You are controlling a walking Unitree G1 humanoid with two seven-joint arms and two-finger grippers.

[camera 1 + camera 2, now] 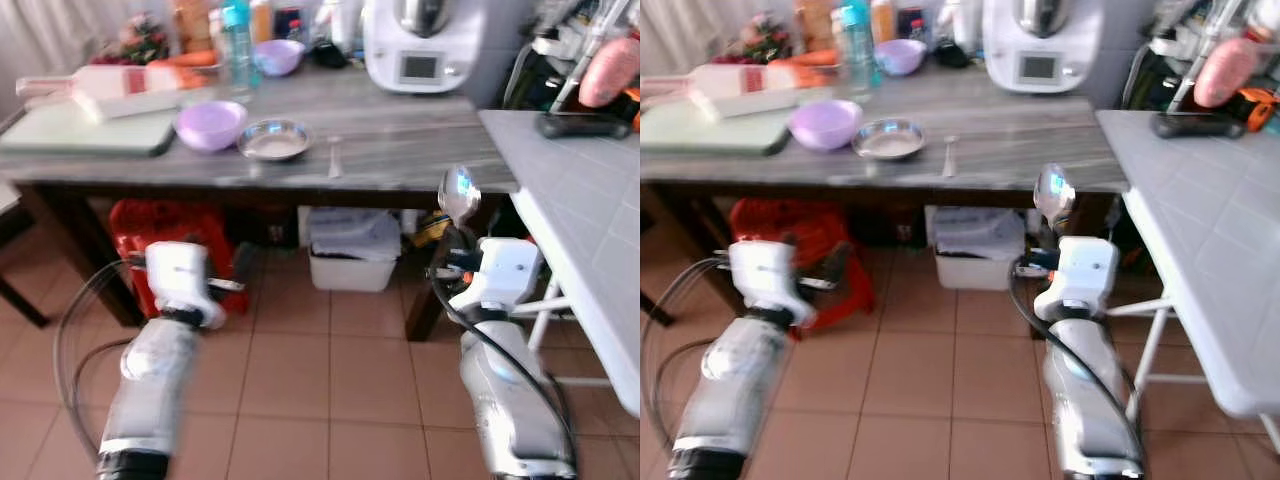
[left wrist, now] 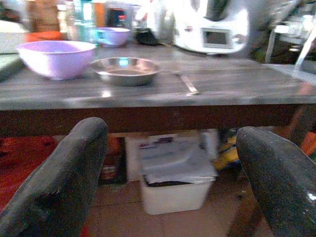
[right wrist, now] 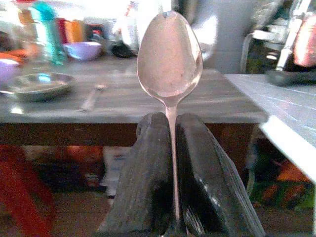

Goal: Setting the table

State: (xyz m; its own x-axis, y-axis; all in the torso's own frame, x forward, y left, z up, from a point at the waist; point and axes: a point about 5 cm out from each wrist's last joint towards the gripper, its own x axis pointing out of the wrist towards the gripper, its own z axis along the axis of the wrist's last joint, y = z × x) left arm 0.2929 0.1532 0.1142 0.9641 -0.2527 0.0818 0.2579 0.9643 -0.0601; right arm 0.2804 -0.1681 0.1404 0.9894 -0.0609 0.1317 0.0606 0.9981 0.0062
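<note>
The right gripper was clamped on the thin handle of a polished silver metal spoon, which stood upright with its bowl above the black fingers. In the head views it was held in front of the near edge of the grey wood-grain table, higher than the tabletop and short of it. The left gripper pointed forward before the same edge, its fingers spread wide and holding nothing.

On the table a shallow round steel dish sat just beside a lilac plastic bowl, with a second utensil, too blurred to identify, lying to the dish's right.

Risks, as judged:
- The grip bore on a narrow stem only; a jolt while walking could let the spoon pivot or slip.
- The spoon bowl stood near the table edge; lowering the arm could strike it against the edge.
- A white tiled side counter stood close on the robot's right; a swing of the right arm could catch it.
- Placement near the steel dish risked knocking the utensil already laid there.
</note>
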